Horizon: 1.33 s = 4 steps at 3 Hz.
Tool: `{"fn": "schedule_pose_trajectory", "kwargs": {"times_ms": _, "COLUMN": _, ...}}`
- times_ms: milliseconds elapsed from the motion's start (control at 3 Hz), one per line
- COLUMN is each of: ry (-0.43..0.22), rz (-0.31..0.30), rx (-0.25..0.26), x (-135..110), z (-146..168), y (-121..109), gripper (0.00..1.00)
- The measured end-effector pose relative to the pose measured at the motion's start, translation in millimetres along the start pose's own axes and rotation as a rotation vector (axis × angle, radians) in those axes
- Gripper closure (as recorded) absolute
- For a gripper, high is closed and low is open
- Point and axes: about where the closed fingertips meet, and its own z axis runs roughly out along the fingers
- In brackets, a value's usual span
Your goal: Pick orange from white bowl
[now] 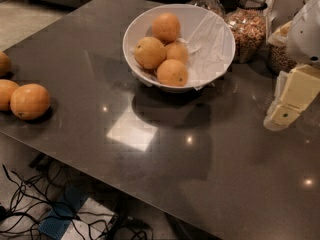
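Camera view: hand (281,115) right of white bowl (137,26)

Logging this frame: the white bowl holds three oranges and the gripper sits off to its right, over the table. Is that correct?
Not quite: the camera view shows four oranges in the white bowl, not three. The gripper does sit off to its right, over the table.

Open bench (210,184) stretches between the end effector (278,119), at the right edge, and the white bowl (145,16), open from above; glass jars (248,26) crowd the bowl's far right side, and loose oranges (29,100) sit along the left edge.
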Motion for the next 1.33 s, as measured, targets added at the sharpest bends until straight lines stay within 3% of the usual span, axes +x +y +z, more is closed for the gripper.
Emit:
{"fn": "schedule_pose_trajectory", "kwargs": {"times_ms": 667, "ry": -0.215, "rz": 0.178, "rx": 0.002, "x": -49.2, "z": 28.8, "y": -9.6, "gripper": 0.00}}
{"fn": "schedule_pose_trajectory", "kwargs": {"times_ms": 1000, "ry": -0.271, "rz": 0.173, "rx": 0.003, "x": -71.0, "z": 31.0, "y": -15.5, "gripper": 0.00}}
{"fn": "schedule_pose_trajectory", "kwargs": {"times_ms": 1333, "ry": -0.272, "rz": 0.173, "rx": 0.003, "x": -71.3, "z": 30.9, "y": -15.6, "gripper": 0.00}}
